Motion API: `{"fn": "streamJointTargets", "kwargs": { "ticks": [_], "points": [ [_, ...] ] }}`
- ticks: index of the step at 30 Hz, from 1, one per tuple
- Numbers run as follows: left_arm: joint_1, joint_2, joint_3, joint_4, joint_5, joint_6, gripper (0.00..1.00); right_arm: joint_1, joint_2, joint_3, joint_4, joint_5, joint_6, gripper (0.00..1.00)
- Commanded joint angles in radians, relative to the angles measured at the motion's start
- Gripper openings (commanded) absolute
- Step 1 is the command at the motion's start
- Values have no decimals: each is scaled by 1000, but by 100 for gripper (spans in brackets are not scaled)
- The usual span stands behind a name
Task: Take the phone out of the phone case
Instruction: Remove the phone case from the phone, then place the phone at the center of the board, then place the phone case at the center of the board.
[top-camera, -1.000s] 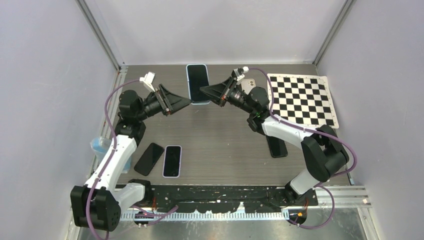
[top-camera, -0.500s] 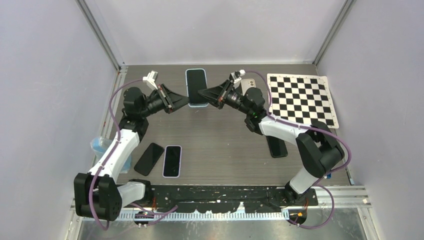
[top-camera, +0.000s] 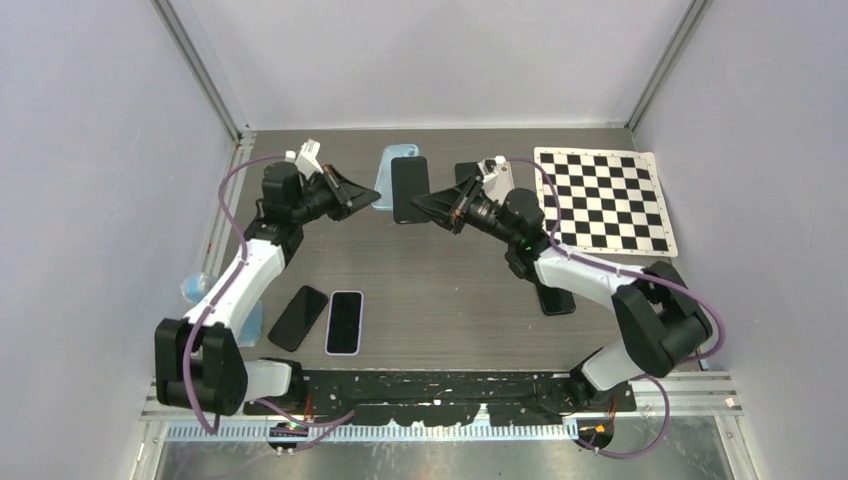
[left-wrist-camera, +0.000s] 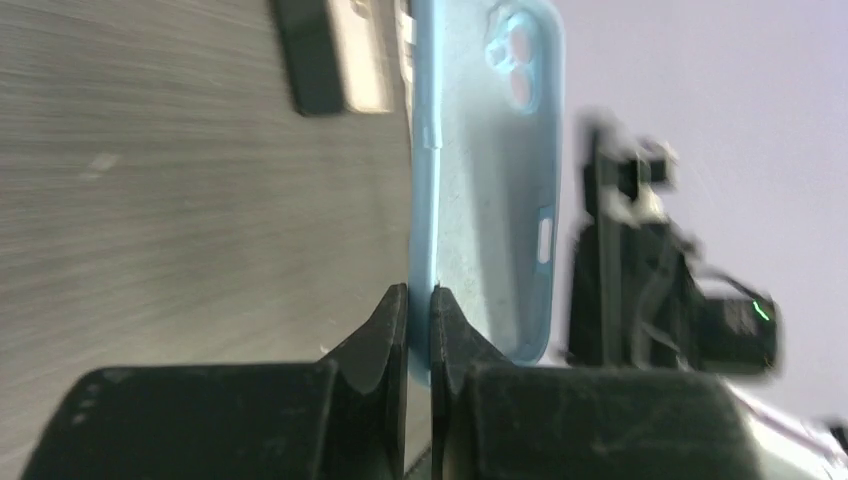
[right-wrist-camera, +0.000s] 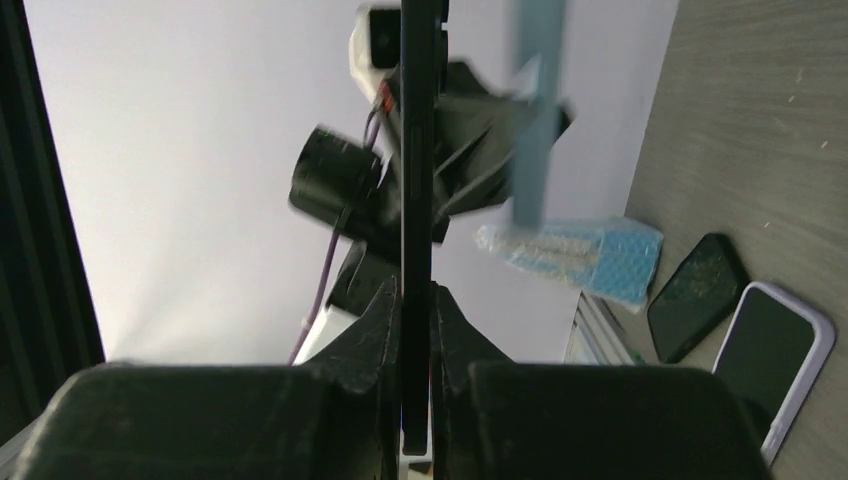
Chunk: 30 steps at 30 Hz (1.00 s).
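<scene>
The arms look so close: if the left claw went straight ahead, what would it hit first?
Probably the black phone held by the right gripper; the left gripper's blue case would reach it first. Depth is unclear.

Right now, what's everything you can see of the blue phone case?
The case is light blue, matte, looks like soft plastic, with a camera cutout at one corner and a side slot. It is empty, lifted off the table, roughly flat. The left gripper pinches one side rim. The black phone, in the right gripper, is beside it, apart.
</scene>
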<state>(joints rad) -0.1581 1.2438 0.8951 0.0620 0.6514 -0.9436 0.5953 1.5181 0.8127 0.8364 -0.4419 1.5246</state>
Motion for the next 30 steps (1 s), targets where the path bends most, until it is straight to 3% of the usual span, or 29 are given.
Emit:
{"fn": "streamJointTargets", "kwargs": {
  "ticks": [1, 6, 13, 19, 30],
  "points": [
    [28, 93, 100, -18, -203, 116, 0, 11, -173, -26, 63, -88, 7, 1],
    [26, 191, 91, 74, -222, 105, 0, 11, -273, -21, -144, -58, -101, 1],
    [21, 332, 108, 109, -285, 138, 0, -18, -247, 126, -529, 56, -335, 1],
    [9, 527, 154, 182, -272, 137, 0, -123, -77, 230, -577, 66, -387, 1],
    [-52, 752, 280, 227, -315, 94, 0, -263, 429, 503, -598, -62, -403, 1]
  ]
}}
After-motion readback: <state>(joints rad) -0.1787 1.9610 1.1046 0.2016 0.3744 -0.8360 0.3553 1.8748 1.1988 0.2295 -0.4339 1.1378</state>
